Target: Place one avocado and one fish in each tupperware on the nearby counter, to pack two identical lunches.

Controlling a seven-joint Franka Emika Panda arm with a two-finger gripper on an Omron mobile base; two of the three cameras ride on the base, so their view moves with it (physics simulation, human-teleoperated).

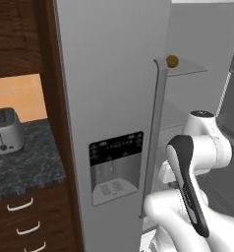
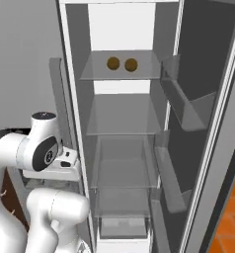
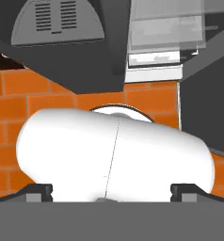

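Observation:
Two brown-olive avocados (image 2: 113, 63) (image 2: 131, 64) lie side by side on the top glass shelf (image 2: 139, 71) of the open fridge. In the left base view one avocado (image 1: 172, 61) peeks past the edge of the fridge door. The dark marbled counter (image 1: 25, 162) lies left of the fridge, over brown drawers. The tupperware and the fish are out of view. My arm is folded low in front of the fridge. In the hand view my gripper (image 3: 111, 192) points down at the orange tiled floor, its fingertips (image 3: 38, 190) wide apart and holding nothing.
A silver toaster (image 1: 6, 130) stands on the counter. The grey fridge door (image 1: 109, 98), with a dispenser panel (image 1: 116, 167) and a long handle (image 1: 156, 138), stands between counter and arm. Lower glass shelves (image 2: 122, 123), door bins (image 2: 188, 111) and a bottom drawer (image 2: 122, 225) are bare.

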